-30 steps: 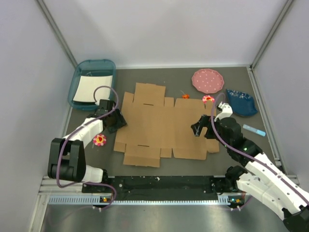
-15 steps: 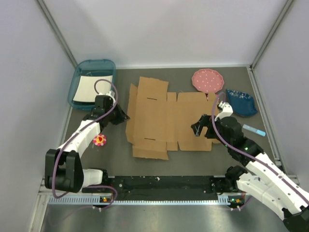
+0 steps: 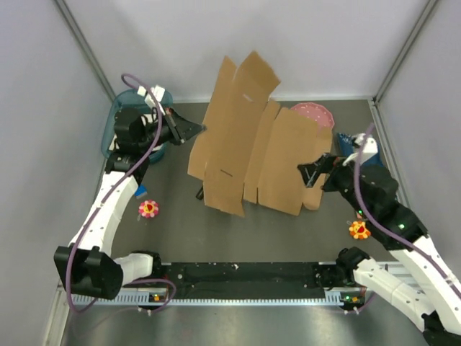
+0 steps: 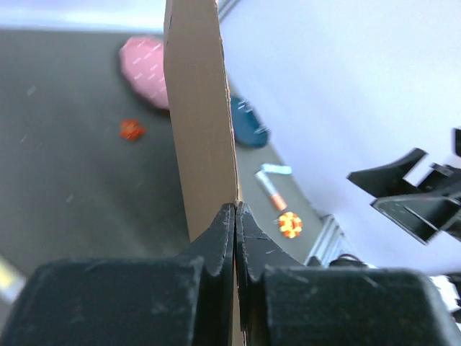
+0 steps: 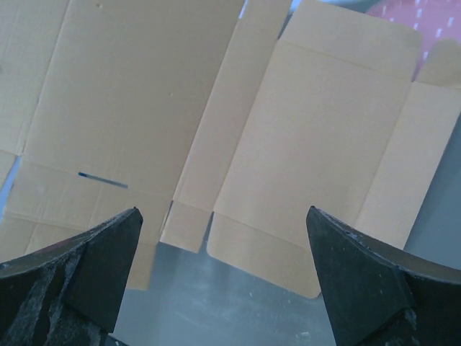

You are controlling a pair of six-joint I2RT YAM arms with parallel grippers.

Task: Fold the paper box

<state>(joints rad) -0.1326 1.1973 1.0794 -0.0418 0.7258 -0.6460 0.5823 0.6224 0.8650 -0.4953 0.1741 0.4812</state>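
The paper box (image 3: 241, 144) is a flat brown die-cut cardboard sheet, raised and tilted steeply, with its lower flaps near the table. My left gripper (image 3: 193, 130) is shut on its left edge, high above the table. In the left wrist view the gripper (image 4: 236, 209) pinches the box (image 4: 202, 108), which shows edge-on. My right gripper (image 3: 313, 173) stands open just off the sheet's right panel, holding nothing. The right wrist view shows the gripper (image 5: 222, 210) spread wide, facing the box (image 5: 144, 94) and its lower flaps.
A teal tray (image 3: 115, 126) sits at the back left behind the left arm. A pink plate (image 3: 320, 114) and a blue dish (image 3: 351, 142) lie at the back right. Flower toys lie at the left (image 3: 149, 209) and right (image 3: 359, 230). A marker (image 4: 270, 189) lies near the right edge.
My left gripper shut on the box's left edge and lifted it from flat on the table to steeply tilted. The right arm rose, still open.
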